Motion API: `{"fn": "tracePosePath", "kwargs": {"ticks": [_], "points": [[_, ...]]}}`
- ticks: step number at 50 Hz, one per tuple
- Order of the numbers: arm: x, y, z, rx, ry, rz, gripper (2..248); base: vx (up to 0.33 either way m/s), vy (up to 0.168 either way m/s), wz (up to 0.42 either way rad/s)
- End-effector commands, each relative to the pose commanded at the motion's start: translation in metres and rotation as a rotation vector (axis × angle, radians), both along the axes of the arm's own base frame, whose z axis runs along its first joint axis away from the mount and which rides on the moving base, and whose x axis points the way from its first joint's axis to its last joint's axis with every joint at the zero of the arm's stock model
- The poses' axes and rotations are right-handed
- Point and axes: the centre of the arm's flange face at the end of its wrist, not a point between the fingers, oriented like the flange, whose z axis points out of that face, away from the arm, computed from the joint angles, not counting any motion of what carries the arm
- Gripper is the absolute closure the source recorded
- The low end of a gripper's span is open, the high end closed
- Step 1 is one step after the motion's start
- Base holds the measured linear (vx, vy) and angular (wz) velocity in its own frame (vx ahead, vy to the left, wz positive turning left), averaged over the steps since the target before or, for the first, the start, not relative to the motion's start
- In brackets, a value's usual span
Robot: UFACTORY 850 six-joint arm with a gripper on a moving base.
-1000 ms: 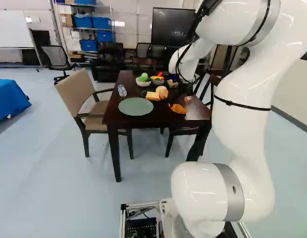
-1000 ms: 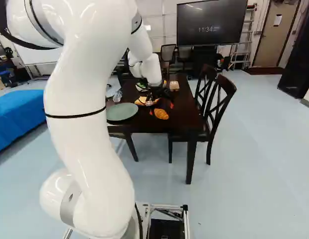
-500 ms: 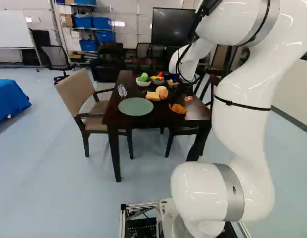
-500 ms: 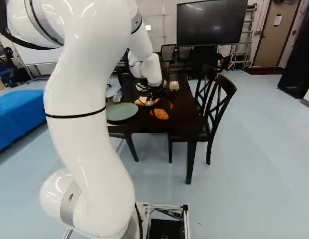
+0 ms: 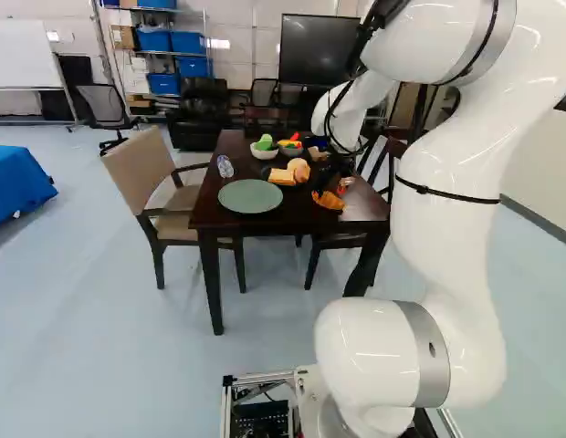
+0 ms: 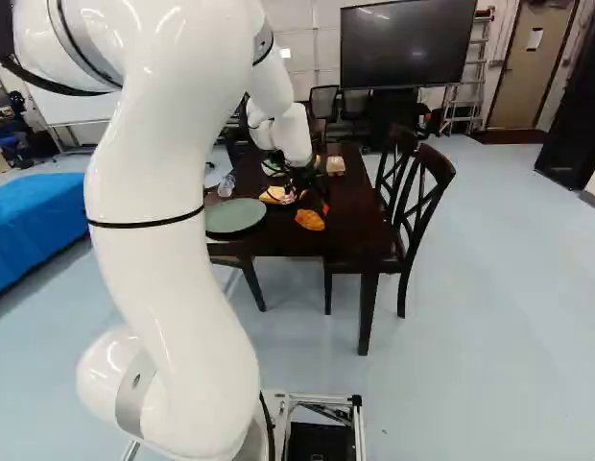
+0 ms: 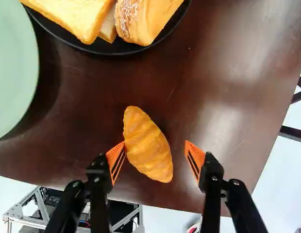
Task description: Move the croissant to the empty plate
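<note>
A white jointed arm rises nearest and reaches over the glossy dark-brown wooden tabletop, ending in a black two-fingered gripper. Its orange-padded fingers stand apart, with the golden-brown ridged croissant lying between them; one tip is at the croissant's side, while a gap separates the other. Whether that near tip presses on it, I cannot tell. The croissant's long axis slants, one tapered end pointing ahead toward the round black plate of bread, the other back between the fingers. A round pale-green plate lies near the croissant, to its left in the left base view. Beyond are a clear bottle and a white bowl. A beige armchair flanks the tabletop; a black screen hangs farther off.
</note>
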Motion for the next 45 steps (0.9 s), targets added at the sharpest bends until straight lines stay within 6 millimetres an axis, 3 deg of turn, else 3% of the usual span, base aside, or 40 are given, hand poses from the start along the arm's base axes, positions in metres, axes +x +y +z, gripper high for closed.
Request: {"fn": "tracePosePath", "kwargs": {"ticks": [1, 6, 7, 16, 17, 21, 22, 45], "points": [[0.0000, 0.0000, 0.0000, 0.000, 0.000, 0.000, 78, 0.000, 0.000, 0.000], [0.0000, 0.0000, 0.0000, 0.000, 0.000, 0.000, 78, 0.000, 0.000, 0.000], [0.0000, 0.0000, 0.0000, 0.000, 0.000, 0.000, 90, 0.000, 0.000, 0.000], [0.0000, 0.0000, 0.0000, 0.000, 0.000, 0.000, 102, 0.000, 0.000, 0.000], [0.0000, 0.0000, 0.0000, 0.000, 0.000, 0.000, 114, 0.000, 0.000, 0.000], [0.0000, 0.0000, 0.0000, 0.000, 0.000, 0.000, 114, 0.000, 0.000, 0.000], [0.0000, 0.0000, 0.0000, 0.000, 0.000, 0.000, 126, 0.000, 0.000, 0.000], [0.0000, 0.0000, 0.0000, 0.000, 0.000, 0.000, 128, 0.000, 0.000, 0.000]]}}
